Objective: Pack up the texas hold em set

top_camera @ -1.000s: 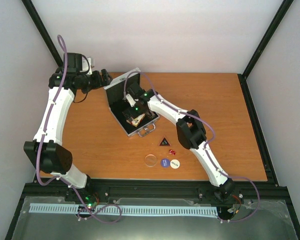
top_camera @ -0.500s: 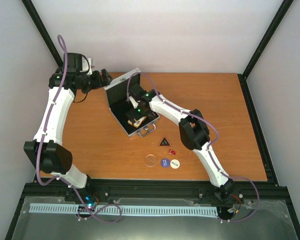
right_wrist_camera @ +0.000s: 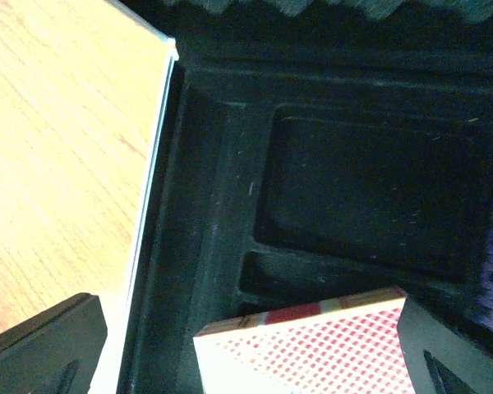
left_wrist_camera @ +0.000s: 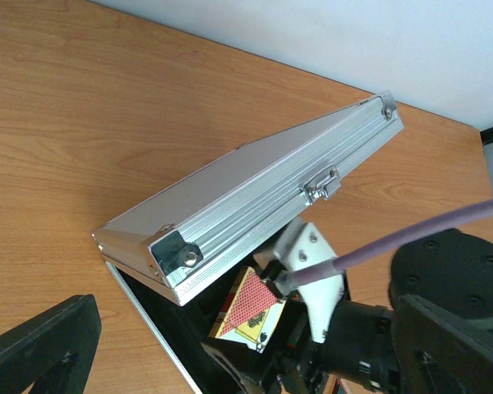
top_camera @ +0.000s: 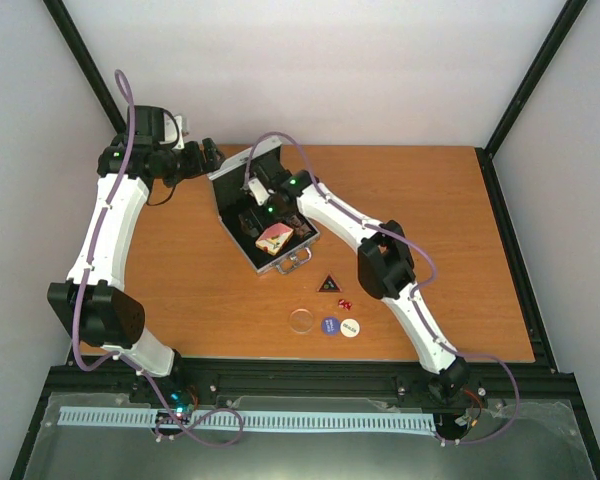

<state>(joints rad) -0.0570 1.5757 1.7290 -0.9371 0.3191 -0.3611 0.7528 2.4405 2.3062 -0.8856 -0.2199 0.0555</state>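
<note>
Your right gripper (right_wrist_camera: 246, 341) hangs inside the open case (top_camera: 302, 240) with its fingers spread wide, pinching nothing. The card box (right_wrist_camera: 312, 349) lies just below it, between the fingers. It is a flat pink-orange rectangle with a red lattice back, propped at a tilt on the black foam (right_wrist_camera: 214, 246). A shallow rectangular pocket sits just ahead of it.

Your left gripper (left_wrist_camera: 246, 353) is also spread. The half-raised lid (left_wrist_camera: 255, 201), ribbed silver aluminium with a latch, is right in front of it. The case's handle (top_camera: 292, 262) points back toward the arm bases. A black triangle (top_camera: 327, 283), red dice (top_camera: 344, 303) and three round discs (top_camera: 329, 325) lie well behind the right gripper.
</note>
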